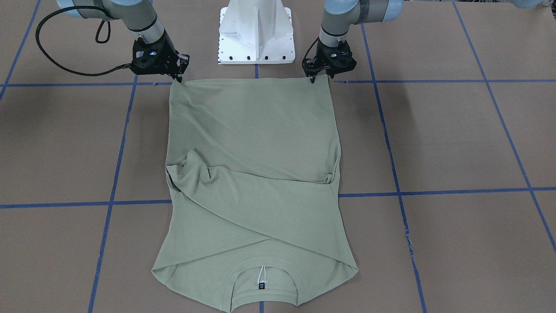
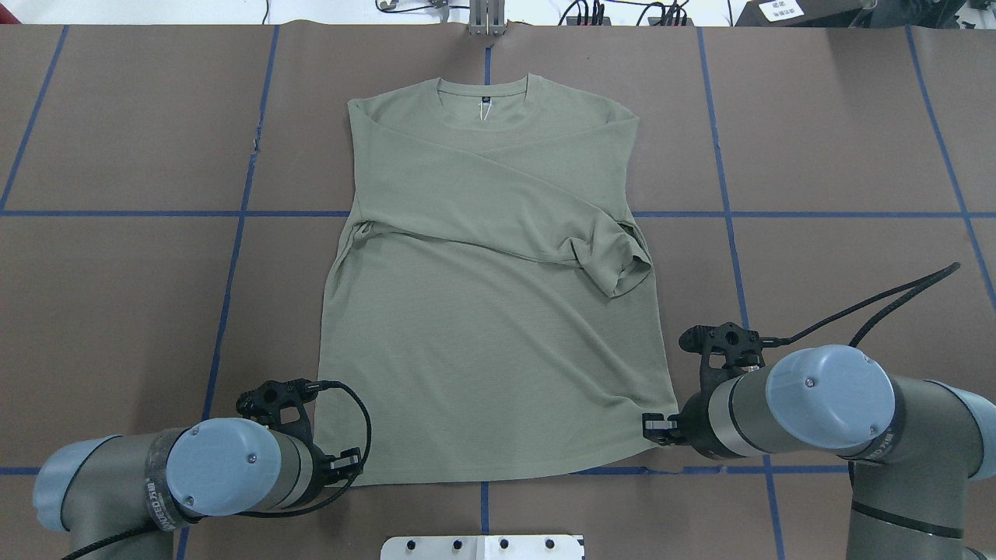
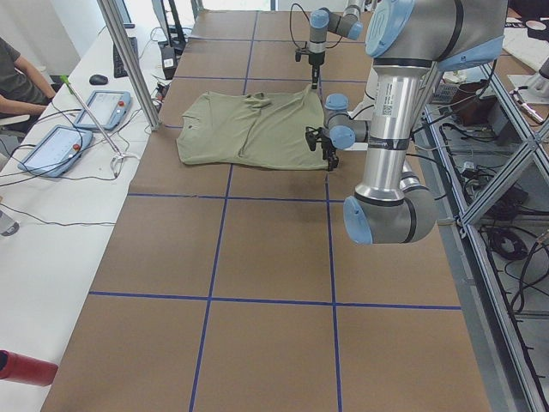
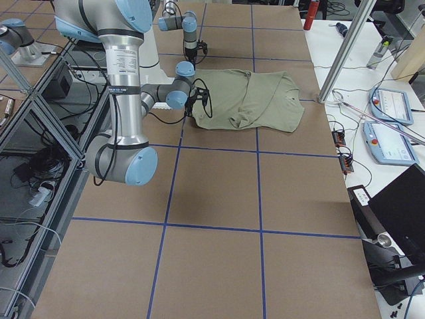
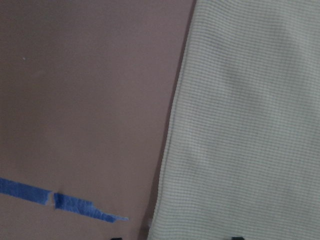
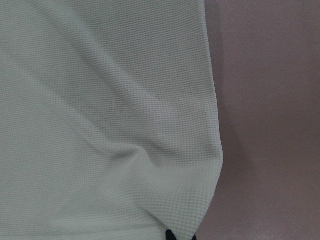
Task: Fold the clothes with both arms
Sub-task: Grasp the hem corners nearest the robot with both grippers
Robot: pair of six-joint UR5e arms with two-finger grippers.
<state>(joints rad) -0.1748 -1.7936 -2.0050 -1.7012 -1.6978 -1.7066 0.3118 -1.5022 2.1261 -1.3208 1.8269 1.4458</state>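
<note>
Shirt (image 2: pixel 490 327): table (image 2: pixel 117 311) centre, collar at 12 o'clock.
Done: you see both sleeves crossed over the chest.
Remaining: hem-to-collar fold, likely.
Right gripper (image 1: pixel 179 76): pinching the 5 o'clock hem corner.
Left gripper (image 1: pixel 316 76): jaws apart, astride the 7 o'clock corner.

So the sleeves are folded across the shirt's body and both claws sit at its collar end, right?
Wrong end. The left claw and right claw sit at the hem corners of the shirt; the collar lies opposite, as the front-facing view shows.

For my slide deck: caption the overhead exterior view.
Left gripper and right gripper at the hem corners of the sleeve-folded green shirt.
</note>
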